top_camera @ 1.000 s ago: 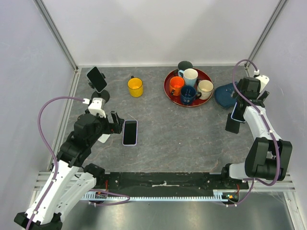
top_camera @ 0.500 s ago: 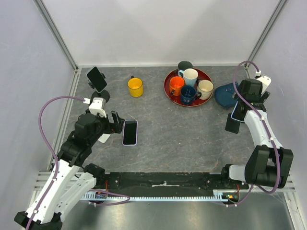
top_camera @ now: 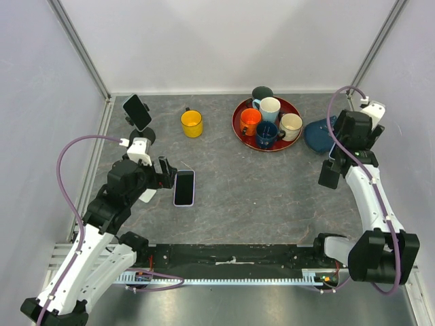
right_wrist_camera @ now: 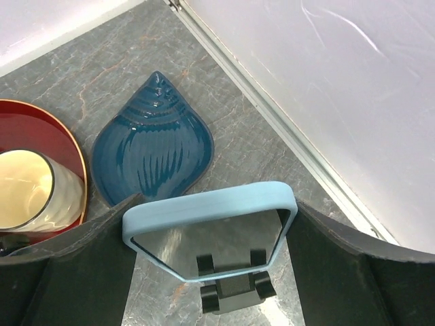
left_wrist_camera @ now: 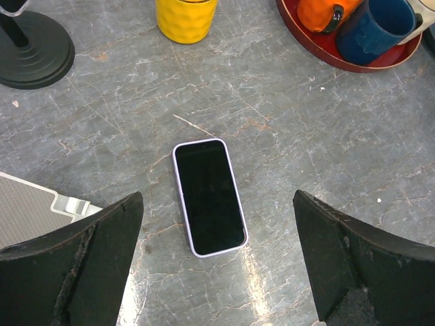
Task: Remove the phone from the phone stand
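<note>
A phone in a light blue case (right_wrist_camera: 211, 217) is held above a small black stand (right_wrist_camera: 234, 288) at the right side of the table. My right gripper (right_wrist_camera: 214, 227) has one finger against each long edge of it and is shut on it; the phone is lifted clear of the stand's hooks. In the top view the gripper (top_camera: 338, 155) covers most of this phone (top_camera: 332, 151) and the stand (top_camera: 329, 175) shows below it. My left gripper (left_wrist_camera: 217, 258) is open and empty above a lilac-cased phone (left_wrist_camera: 209, 197) lying flat on the table (top_camera: 184, 187).
Another dark phone sits on a round-based stand (top_camera: 138, 114) at the far left. A yellow mug (top_camera: 192, 123), a red tray (top_camera: 239, 129) with several mugs and a blue shell-shaped dish (right_wrist_camera: 153, 139) lie at the back. A flat grey-white object (left_wrist_camera: 30, 204) lies left of the lilac phone.
My right arm has shifted slightly upward and its gripper now covers more of the blue phone. The left arm and the lilac phone have not moved.
</note>
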